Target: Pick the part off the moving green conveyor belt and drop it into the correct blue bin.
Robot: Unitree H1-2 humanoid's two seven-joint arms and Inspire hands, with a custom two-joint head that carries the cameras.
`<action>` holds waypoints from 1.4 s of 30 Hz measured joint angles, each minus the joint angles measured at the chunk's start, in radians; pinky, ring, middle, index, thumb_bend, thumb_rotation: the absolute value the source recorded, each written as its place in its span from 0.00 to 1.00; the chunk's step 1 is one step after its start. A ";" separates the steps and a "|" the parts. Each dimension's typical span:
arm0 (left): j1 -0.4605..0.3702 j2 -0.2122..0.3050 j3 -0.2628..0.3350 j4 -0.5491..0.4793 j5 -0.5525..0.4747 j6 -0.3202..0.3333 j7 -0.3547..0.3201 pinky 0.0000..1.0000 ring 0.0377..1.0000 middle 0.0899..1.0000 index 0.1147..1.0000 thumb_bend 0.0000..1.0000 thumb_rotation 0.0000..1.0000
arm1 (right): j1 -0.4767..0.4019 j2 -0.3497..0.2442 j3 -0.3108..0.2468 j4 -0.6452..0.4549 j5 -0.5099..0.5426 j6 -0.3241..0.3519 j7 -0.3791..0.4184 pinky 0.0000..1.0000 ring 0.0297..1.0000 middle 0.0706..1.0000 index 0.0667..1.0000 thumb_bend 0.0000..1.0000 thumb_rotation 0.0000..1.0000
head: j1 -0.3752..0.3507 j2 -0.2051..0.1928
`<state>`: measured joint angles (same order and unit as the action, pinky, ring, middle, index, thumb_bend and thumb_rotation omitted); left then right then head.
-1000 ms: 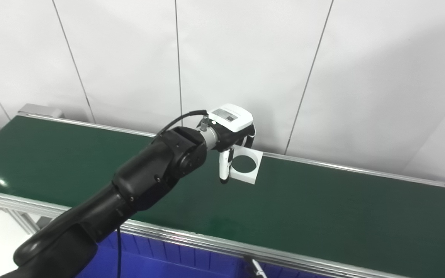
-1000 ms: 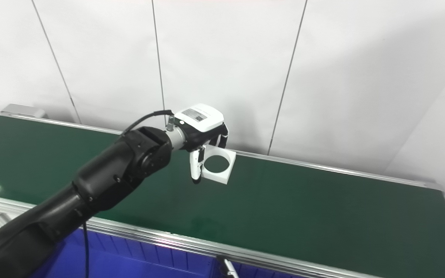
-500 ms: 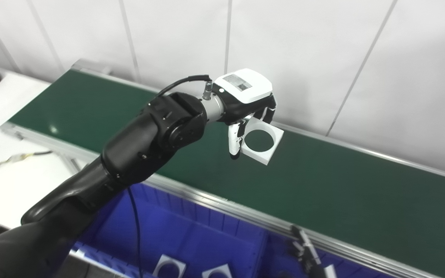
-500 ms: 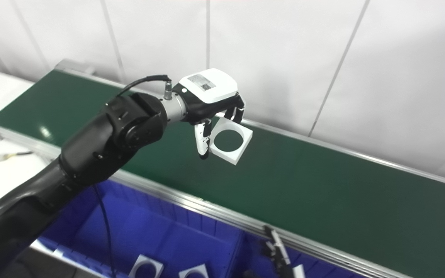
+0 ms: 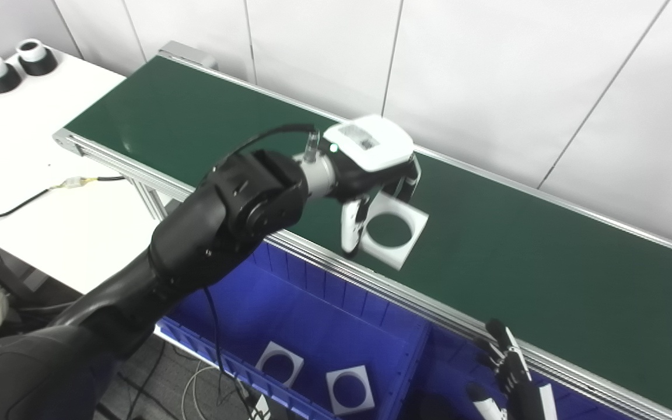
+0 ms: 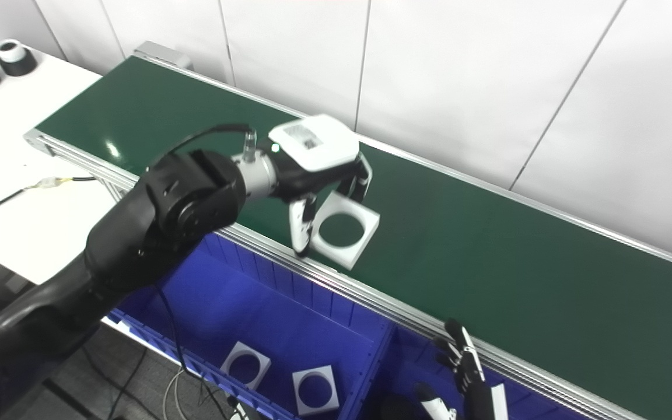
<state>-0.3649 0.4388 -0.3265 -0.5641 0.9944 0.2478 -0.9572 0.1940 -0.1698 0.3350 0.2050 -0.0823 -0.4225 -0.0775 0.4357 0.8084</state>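
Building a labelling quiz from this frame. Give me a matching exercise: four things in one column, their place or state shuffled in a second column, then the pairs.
Things
1. left hand
2. right hand
3. two white square parts
4. black-and-white cylinders

Place or state
A. lying on the floor of the blue bin
B. standing on the white table, far left
C. shut on a white square part with a round hole, over the near edge of the green conveyor belt
D. low at the bottom edge, fingers apart, holding nothing

Pairs: 1-C, 2-D, 3-A, 4-B
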 measured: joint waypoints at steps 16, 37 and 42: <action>0.272 -0.037 0.007 -0.022 0.111 -0.039 0.020 0.30 0.35 0.36 0.45 0.52 0.00 | 0.010 0.035 -0.040 0.001 0.006 0.000 0.040 0.73 0.84 0.89 0.92 0.75 0.67 | -0.031 -0.018; 0.427 -0.077 -0.025 0.273 0.189 -0.213 0.438 0.25 0.29 0.34 0.45 0.52 0.00 | 0.022 0.063 -0.051 0.002 -0.015 0.000 0.064 0.76 0.85 0.91 0.92 0.73 0.63 | -0.087 -0.035; 0.426 -0.077 -0.024 0.329 0.188 -0.223 0.515 0.29 0.32 0.35 0.45 0.52 0.00 | 0.029 0.066 -0.051 0.002 -0.017 0.000 0.064 0.78 0.86 0.92 0.92 0.73 0.62 | -0.095 -0.040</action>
<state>0.0607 0.3615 -0.3500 -0.2346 1.1829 0.0246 -0.4426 0.2227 -0.1037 0.2838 0.2068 -0.0994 -0.4225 -0.0139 0.3406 0.7685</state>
